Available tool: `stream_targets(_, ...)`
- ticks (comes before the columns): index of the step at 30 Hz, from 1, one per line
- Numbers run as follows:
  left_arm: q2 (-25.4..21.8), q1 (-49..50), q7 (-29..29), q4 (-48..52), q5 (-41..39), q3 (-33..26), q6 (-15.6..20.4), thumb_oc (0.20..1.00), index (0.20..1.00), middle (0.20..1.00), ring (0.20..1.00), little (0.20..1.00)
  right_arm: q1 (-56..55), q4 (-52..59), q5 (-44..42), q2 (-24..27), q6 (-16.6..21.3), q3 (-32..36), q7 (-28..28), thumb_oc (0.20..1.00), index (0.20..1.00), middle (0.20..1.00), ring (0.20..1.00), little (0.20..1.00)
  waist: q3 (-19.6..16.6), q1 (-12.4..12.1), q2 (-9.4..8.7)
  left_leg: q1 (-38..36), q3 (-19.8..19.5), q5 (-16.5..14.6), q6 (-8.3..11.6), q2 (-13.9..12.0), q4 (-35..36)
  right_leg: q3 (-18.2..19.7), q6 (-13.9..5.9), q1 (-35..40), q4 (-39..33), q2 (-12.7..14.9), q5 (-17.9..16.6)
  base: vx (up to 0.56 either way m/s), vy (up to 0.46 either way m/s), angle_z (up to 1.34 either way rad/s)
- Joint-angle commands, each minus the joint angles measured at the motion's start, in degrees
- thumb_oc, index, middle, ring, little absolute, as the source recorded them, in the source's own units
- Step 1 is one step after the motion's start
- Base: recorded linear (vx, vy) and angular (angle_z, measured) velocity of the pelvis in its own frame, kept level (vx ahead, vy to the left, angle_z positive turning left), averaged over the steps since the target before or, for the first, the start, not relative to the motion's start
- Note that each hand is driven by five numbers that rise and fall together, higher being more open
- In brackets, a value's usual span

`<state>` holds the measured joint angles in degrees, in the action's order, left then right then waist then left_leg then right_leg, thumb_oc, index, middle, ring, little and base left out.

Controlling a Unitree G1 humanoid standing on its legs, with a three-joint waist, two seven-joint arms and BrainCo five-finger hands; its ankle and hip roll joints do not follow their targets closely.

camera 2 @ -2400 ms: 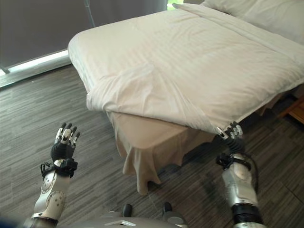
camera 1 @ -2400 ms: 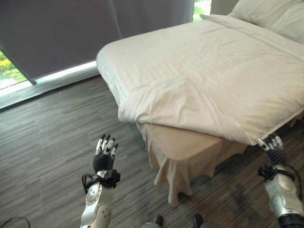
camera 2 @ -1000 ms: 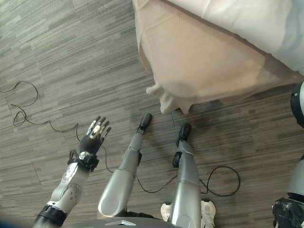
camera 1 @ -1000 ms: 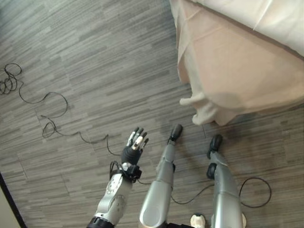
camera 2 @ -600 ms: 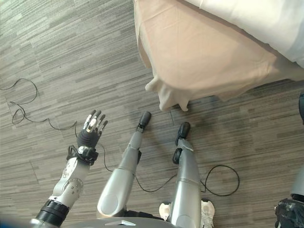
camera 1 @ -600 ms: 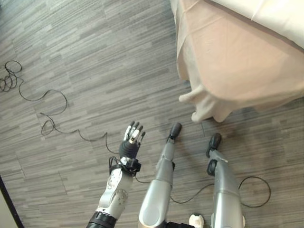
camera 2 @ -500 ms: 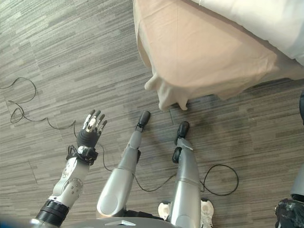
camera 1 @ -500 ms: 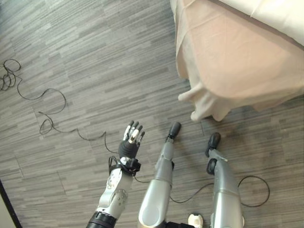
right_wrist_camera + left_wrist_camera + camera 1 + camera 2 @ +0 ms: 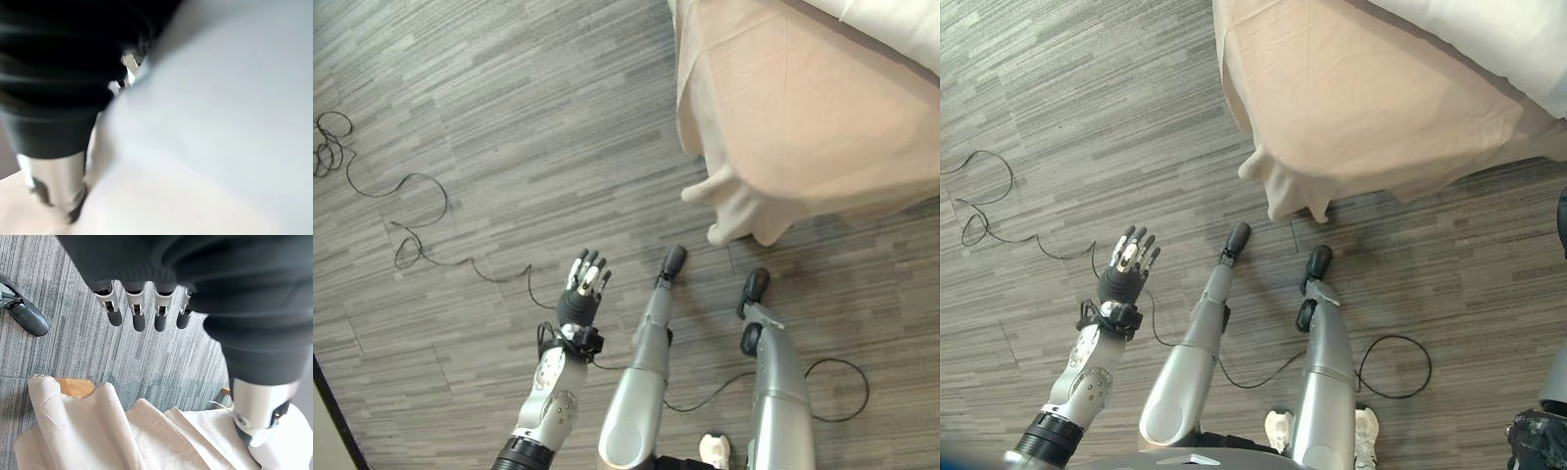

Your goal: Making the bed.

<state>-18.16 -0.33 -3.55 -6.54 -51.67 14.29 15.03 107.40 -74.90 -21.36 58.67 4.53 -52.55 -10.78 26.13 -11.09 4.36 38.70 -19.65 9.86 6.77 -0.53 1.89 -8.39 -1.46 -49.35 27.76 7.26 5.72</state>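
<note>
The white duvet (image 9: 1489, 39) at two o'clock looks soft and light, best pinched along its hanging edge; the left robot hand (image 9: 581, 294) hovers spread wide, holding nothing, while I cannot tell the right robot hand's (image 9: 54, 98) state.

hands: 2 — left hand (image 9: 579, 294), right hand (image 9: 54, 88) | beds: 1 — bed (image 9: 783, 108) | white covers: 1 — white cover (image 9: 1489, 39)

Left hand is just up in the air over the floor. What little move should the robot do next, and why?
Probably swing the left hand toward the bed's corner. It is open and empty above the plank floor, apart from the beige bed skirt and the white duvet, while the right hand lies against white cloth, its fingers hidden.
</note>
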Motion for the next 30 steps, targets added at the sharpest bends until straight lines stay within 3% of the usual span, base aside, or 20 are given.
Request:
stream_targets(1, -1.9, -2.8, 0.4, 2.1, -2.3, -0.3, 3.0, 1.0, 1.0, 1.0, 1.0, 1.0, 5.2, 2.3, -3.7, 6.0, 3.3, -6.8, -0.3, 0.2, 0.2, 0.2, 0.2, 0.2, 3.7, -0.7, -0.39, -6.5, 5.8, 1.1, 0.61, 0.1, 2.2, 0.5, -3.97, 9.0, -16.1, 0.2, -6.8, 0.0, 0.0, 0.0)
stream_targets(9, -1.9, -3.0, 0.2, 1.6, -2.8, 0.0, 3.0, 1.0, 1.0, 1.0, 1.0, 1.0, 5.6, 1.5, -8.5, 6.8, 3.2, -5.6, 0.8, 0.2, 0.2, 0.2, 0.2, 0.2, 3.7, -0.7, -0.78, -6.6, 5.6, 0.9, 0.61, 0.1, 2.2, 0.3, -4.26, 9.5, -16.5, 0.5, -6.9, 0.01, 0.003, 0.01)
stream_targets(13, -1.4, -3.1, -0.1, 1.3, -2.9, -0.2, 3.1, 1.0, 1.0, 1.0, 1.0, 1.0, 1.0, 3.0, -14.3, 7.1, 4.6, 0.6, -0.7, 0.2, 0.2, 0.2, 0.2, 0.2, 3.7, -0.5, -0.98, -6.8, 5.7, 0.6, 0.56, 0.0, 2.0, 0.1, -4.31, 9.9, -16.4, 0.7, -6.8, 0.01, 0.003, 0.02)
stream_targets(15, -0.2, -3.1, -1.1, 1.1, -3.3, -1.0, 3.3, 1.0, 1.0, 1.0, 1.0, 1.0, -8.2, 11.6, -20.8, 7.3, 8.7, 10.6, -2.3, 0.2, 0.2, 0.2, 0.2, 0.2, 3.7, 0.2, -1.38, -6.9, 5.8, 0.4, 0.45, -0.2, 1.9, 0.0, -4.43, 10.4, -16.7, 0.6, -6.7, 0.03, 0.022, 0.03)
stream_targets(18, 2.3, -2.6, -2.2, 0.5, -4.4, -3.7, 3.9, 1.0, 1.0, 1.0, 1.0, 1.0, -29.1, 35.5, -21.9, 4.5, 14.1, 25.0, -3.6, 0.2, 0.2, 0.2, 0.2, 0.2, 3.7, 2.6, -2.19, -6.6, 6.1, -0.1, 0.26, -0.5, 1.5, 0.3, -4.33, 10.6, -17.0, 0.1, -6.9, 0.02, 0.014, 0.03)
stream_targets(19, 2.1, -1.9, -2.7, 0.2, -4.7, -4.4, 4.0, 1.0, 1.0, 1.0, 1.0, 1.0, -40.2, 46.8, -18.5, 2.6, 14.8, 31.8, -4.1, 0.2, 0.2, 0.2, 0.2, 0.2, 3.7, 3.0, -3.3, -7.0, 6.2, -0.3, 0.16, -0.6, 1.4, 0.3, -4.32, 11.1, -17.2, 0.0, -6.9, 0.0, 0.0, 0.0)
stream_targets(22, 3.0, -0.8, -2.6, -1.7, -5.5, -4.7, 3.3, 1.0, 1.0, 1.0, 1.0, 1.0, -63.6, 68.5, -10.8, -2.5, 14.6, 40.4, 1.1, 0.2, 0.2, 0.2, 0.2, 0.2, 3.7, 4.5, -4.78, -8.2, 6.7, -0.7, -0.14, -0.7, 1.2, 0.4, -4.35, 12.7, -17.6, 0.0, -7.1, 0.02, 0.034, -0.08)
stream_targets(24, 3.2, 0.0, -2.1, -2.9, -4.9, -4.0, 1.9, 1.0, 1.0, 1.0, 1.0, 1.0, -76.3, 78.7, -3.8, -4.8, 12.3, 39.0, 7.6, 0.2, 0.2, 0.2, 0.2, 0.2, 3.7, 5.7, -5.39, -10.5, 7.3, -1.2, -0.43, -0.7, 1.1, 0.6, -4.53, 15.0, -17.9, 0.0, -7.3, 0.01, 0.071, -0.07)
stream_targets(27, 2.8, -0.1, -1.5, -3.6, -4.1, -3.2, 1.6, 1.0, 1.0, 1.0, 1.0, 1.0, -79.6, 79.9, 0.3, -6.6, 10.9, 34.8, 10.1, 0.2, 0.2, 0.2, 0.2, 0.2, 3.7, 6.1, -5.55, -12.6, 7.8, -1.7, -0.61, -0.7, 1.2, 0.8, -4.63, 17.1, -18.1, 0.1, -7.5, 0.01, 0.067, -0.09)
stream_targets(30, 2.5, -0.3, -0.2, -4.2, -3.0, -2.4, 0.9, 1.0, 1.0, 1.0, 1.0, 1.0, -79.3, 80.4, 14.0, -7.3, 8.3, 26.8, 12.3, 0.2, 0.2, 0.2, 0.2, 0.2, 3.7, 6.3, -5.4, -16.6, 8.2, -2.3, -0.81, -0.6, 1.6, 0.9, -4.98, 21.4, -18.9, 0.4, -7.5, 0.0, 0.068, -0.17)
